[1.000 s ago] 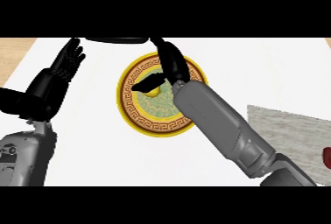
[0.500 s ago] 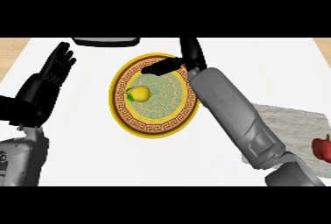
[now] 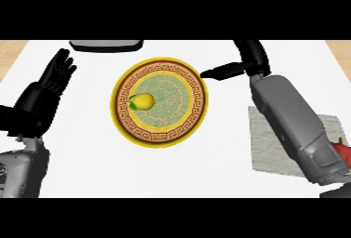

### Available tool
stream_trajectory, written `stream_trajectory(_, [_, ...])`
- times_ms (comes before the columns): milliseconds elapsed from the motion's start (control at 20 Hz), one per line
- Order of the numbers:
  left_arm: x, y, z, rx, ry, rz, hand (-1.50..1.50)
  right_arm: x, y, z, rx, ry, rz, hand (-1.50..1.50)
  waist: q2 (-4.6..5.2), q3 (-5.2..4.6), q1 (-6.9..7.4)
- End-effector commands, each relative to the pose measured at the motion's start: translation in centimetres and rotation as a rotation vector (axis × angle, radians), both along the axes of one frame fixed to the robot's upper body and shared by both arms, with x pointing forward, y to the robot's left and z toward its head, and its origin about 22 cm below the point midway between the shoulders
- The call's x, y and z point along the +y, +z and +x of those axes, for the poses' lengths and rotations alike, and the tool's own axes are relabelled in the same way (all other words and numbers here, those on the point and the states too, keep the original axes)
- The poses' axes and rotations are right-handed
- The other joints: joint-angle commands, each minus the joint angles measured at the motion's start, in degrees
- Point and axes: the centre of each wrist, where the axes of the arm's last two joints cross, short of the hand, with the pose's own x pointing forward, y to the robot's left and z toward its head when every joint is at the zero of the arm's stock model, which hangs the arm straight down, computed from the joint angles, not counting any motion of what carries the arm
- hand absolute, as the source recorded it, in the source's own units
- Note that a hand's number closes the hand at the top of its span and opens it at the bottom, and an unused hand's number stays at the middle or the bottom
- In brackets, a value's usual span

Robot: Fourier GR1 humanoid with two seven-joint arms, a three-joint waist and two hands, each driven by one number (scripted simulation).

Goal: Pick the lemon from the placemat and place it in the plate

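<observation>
Right of plate: grey placemat, red object at edge.

Glossy plate, matt cloth-like placemat

Lemon lies in plate, left of centre. Right hand open, just right of plate's upper rim, holding nothing. Left hand rests open, fingers up, well left of plate. Placemat right of plate, partly under right forearm.
</observation>
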Motion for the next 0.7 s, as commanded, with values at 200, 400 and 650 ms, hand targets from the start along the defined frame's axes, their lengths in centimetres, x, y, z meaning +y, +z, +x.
stream_trajectory(200, [-1.2, -0.6, -1.6, 0.000, -0.012, -0.013, 0.00, -7.6, -1.9, -1.7, -0.001, 0.015, -0.029, -1.50, -0.27, -0.01, -0.14])
stream_trajectory(400, [0.5, 1.5, -0.3, -0.015, -0.006, -0.002, 0.00, -9.1, -1.6, -1.2, -0.011, 0.013, -0.039, -1.50, -0.07, 0.00, 0.23])
stream_trajectory(650, [-2.1, 0.1, -1.1, -0.013, 0.003, -0.004, 0.00, -11.7, -0.8, -1.4, -0.071, -0.027, -0.091, -1.50, -0.16, 0.00, 0.08])
